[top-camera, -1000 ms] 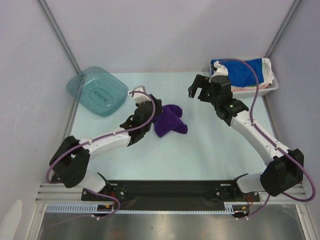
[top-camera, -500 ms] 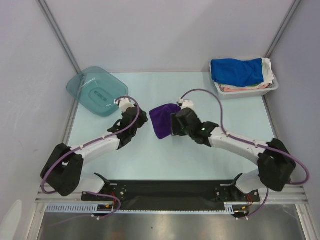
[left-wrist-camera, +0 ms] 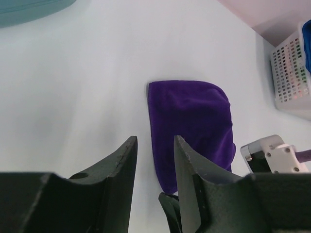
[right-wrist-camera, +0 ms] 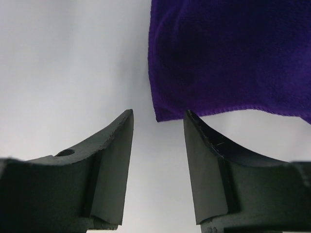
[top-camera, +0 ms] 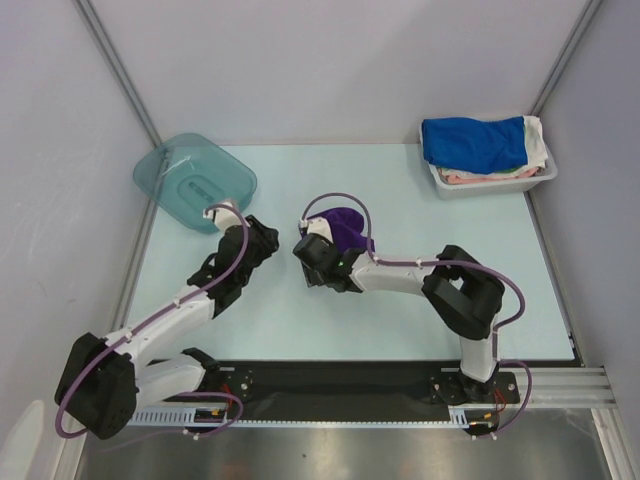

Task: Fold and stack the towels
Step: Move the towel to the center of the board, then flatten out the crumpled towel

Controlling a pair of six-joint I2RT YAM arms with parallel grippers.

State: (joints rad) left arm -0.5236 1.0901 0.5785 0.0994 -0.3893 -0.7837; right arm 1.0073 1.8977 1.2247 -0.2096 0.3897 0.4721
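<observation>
Corner of the purple towel (right-wrist-camera: 233, 58) lay just ahead of my right gripper (right-wrist-camera: 158, 116), jaws parted and empty. My left gripper (left-wrist-camera: 155, 141), also released, hung farther off.

The purple towel (right-wrist-camera: 228, 58) is plush, matt terry cloth with a stitched hem. The table (top-camera: 330, 320) looks smooth, with a faint satin sheen. At upper left, the teal lid (top-camera: 195, 180) is glossy translucent plastic. The basket (left-wrist-camera: 289, 68) is white perforated plastic.
</observation>
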